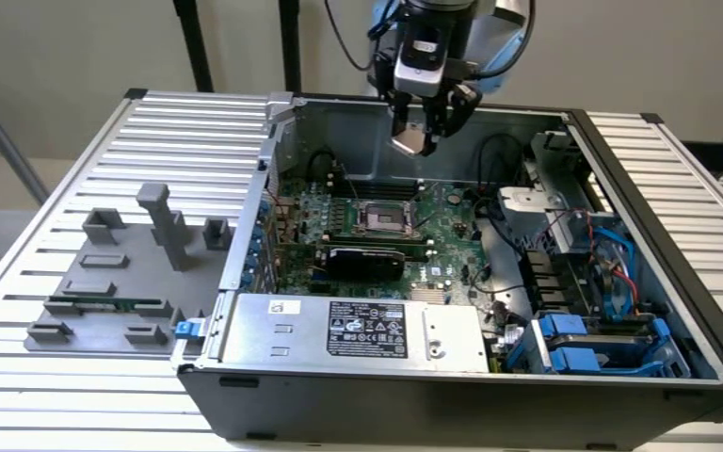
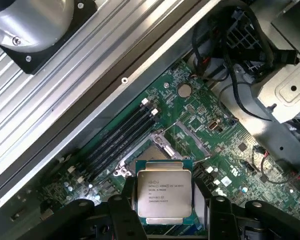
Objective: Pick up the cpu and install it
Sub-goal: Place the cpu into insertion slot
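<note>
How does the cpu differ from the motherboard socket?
The cpu is silvery with printed text; the socket is dark with a metal rim. The cpu is held in the pincer above the motherboard; the socket sits fixed on it. Both are square.

an open computer case [image 1: 462, 405] sits on the slatted table [image 1: 35, 377]. in the exterior view, the motherboard [image 1: 450, 217] lies at its centre, a labelled power supply [image 1: 361, 330] at 6 o'clock, blue drive caddies [image 1: 575, 344] at 4 o'clock, and grey fixture blocks [image 1: 167, 226] with a green memory stick [image 1: 108, 304] at 9 o'clock outside it.

Silver arm [image 1: 443, 8] with blue caps [image 1: 507, 21], black jaws, dark cable [image 1: 343, 40].
</note>
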### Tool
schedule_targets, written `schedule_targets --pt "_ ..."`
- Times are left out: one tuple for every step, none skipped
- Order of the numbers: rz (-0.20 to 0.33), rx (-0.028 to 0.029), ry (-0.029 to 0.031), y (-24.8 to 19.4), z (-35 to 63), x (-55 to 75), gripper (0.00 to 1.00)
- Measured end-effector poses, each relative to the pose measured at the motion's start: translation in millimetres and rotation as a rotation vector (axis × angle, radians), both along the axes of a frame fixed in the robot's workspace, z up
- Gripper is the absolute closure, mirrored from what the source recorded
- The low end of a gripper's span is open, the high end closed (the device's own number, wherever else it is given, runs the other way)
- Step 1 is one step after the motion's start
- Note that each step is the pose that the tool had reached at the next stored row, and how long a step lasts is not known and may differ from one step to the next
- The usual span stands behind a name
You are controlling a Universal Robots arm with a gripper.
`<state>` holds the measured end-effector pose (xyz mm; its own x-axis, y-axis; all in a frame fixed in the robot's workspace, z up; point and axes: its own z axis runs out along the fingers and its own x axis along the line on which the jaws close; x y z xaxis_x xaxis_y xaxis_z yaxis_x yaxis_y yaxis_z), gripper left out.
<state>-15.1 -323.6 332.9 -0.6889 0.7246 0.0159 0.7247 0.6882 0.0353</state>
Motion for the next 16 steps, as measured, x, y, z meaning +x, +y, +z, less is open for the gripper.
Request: schedule_targets --pt "-0.018 -0.0001 0.0001 0.0 -0.4 0.0 0.45" --pt "-0.037 -0.0001 0.0 0.0 -0.8 0.0 0.45" --pt "-0.055 0.0 0.0 0.0 -1.1 0.0 0.45" --pt "-0.073 0.0 0.0 0.0 -1.6 0.0 0.45" --pt "-0.091 -0.0001 0.0 0.0 -1.9 0.0 0.45" --pt "-0.11 0.0001 0.0 0.0 -2.3 0.0 0.45" --pt "-0.128 0.0 0.0 0.0 -2.7 0.0 0.45" --pt "-0.146 -0.0001 0.0001 0.0 -3.0 0.0 0.45" --pt "-0.164 0.0 0.0 0.0 -3.4 0.0 0.45" --pt "-0.182 0.0 0.0 0.0 -3.8 0.0 0.45" --pt "-0.2 0.0 0.0 0.0 -4.1 0.0 0.45" --pt "-0.218 0.0001 0.0 0.0 -4.4 0.0 0.45" --pt "-0.236 -0.0001 0.0001 0.0 -4.6 0.0 0.45" --pt "-0.255 0.0 0.0 0.0 -5.0 0.0 0.45" --pt "-0.273 -0.0001 0.0 0.0 -5.2 0.0 0.45" --pt "-0.291 -0.0001 0.0 0.0 -5.4 0.0 0.45"
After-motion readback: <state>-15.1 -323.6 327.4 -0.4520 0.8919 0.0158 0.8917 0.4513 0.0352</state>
